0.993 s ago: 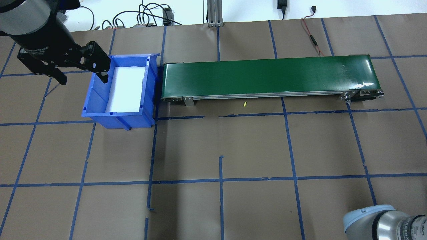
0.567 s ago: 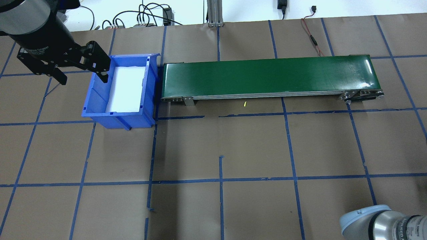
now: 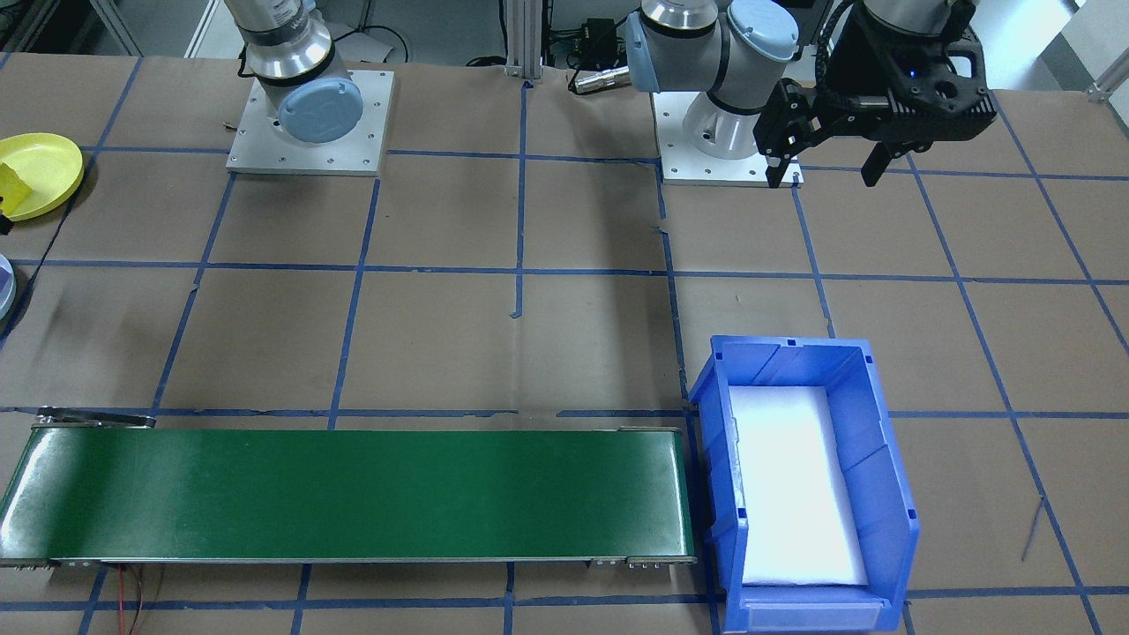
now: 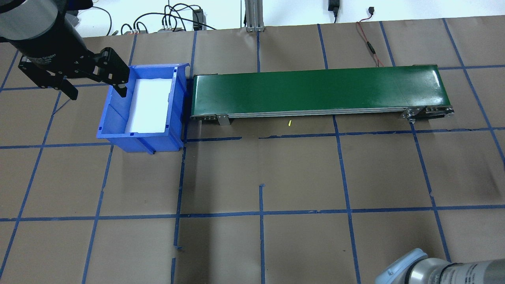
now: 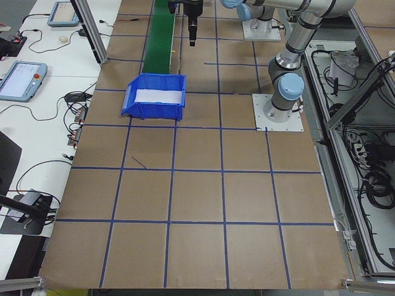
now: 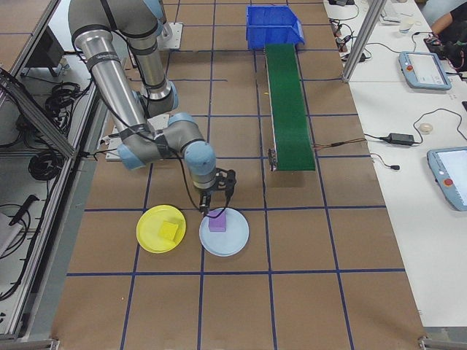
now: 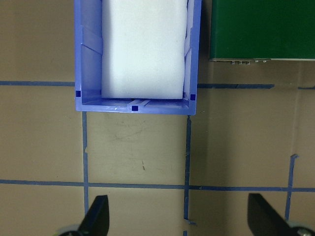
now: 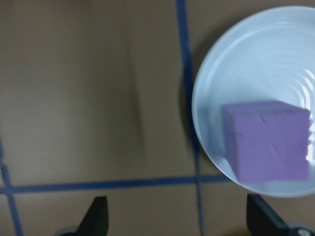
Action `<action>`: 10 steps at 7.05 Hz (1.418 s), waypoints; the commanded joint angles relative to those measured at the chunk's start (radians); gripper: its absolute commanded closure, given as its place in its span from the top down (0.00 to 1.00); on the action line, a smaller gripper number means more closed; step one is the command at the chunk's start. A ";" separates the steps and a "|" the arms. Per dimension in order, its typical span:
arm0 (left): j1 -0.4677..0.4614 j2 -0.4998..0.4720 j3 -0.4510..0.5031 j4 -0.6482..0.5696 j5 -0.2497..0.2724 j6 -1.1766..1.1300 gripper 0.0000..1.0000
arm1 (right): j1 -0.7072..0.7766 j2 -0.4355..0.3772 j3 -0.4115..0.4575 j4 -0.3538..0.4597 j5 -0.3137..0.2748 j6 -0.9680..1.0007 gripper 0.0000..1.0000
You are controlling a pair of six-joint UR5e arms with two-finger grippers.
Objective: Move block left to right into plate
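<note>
A purple block [image 6: 217, 224] [image 8: 268, 140] lies in a pale blue plate [image 6: 237, 242] [image 8: 251, 59] on the paper-covered table. My right gripper [image 6: 214, 207] [image 8: 178, 219] hovers open just off that plate's rim, apart from the block, with nothing between its fingers. My left gripper [image 4: 98, 94] [image 3: 825, 178] [image 7: 179, 219] hangs open and empty high over the table, beside the blue bin [image 4: 118, 132] [image 3: 893, 494] [image 7: 138, 105]. The bin holds only a white foam liner.
A yellow plate [image 6: 148, 237] [image 3: 48, 163] with a yellow block [image 6: 169, 230] sits next to the pale blue one. A green conveyor belt [image 4: 315, 90] [image 3: 353, 494] [image 6: 288, 102] runs from the bin toward the plates. Cables lie along the table's far edge.
The right arm's wrist at the bottom of the overhead view has slid left. The left gripper has barely shifted and stays open.
</note>
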 commanded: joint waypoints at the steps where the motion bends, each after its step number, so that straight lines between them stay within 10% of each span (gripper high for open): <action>1: 0.000 0.001 0.003 0.000 -0.001 -0.003 1.00 | 0.443 -0.017 -0.062 0.024 -0.009 0.423 1.00; 5: 0.000 0.001 0.002 0.000 0.001 -0.003 1.00 | 0.932 -0.060 -0.203 0.106 -0.023 1.060 0.99; 10: 0.000 0.001 -0.005 0.000 0.001 -0.003 1.00 | 1.080 -0.129 -0.296 0.204 -0.007 1.242 1.00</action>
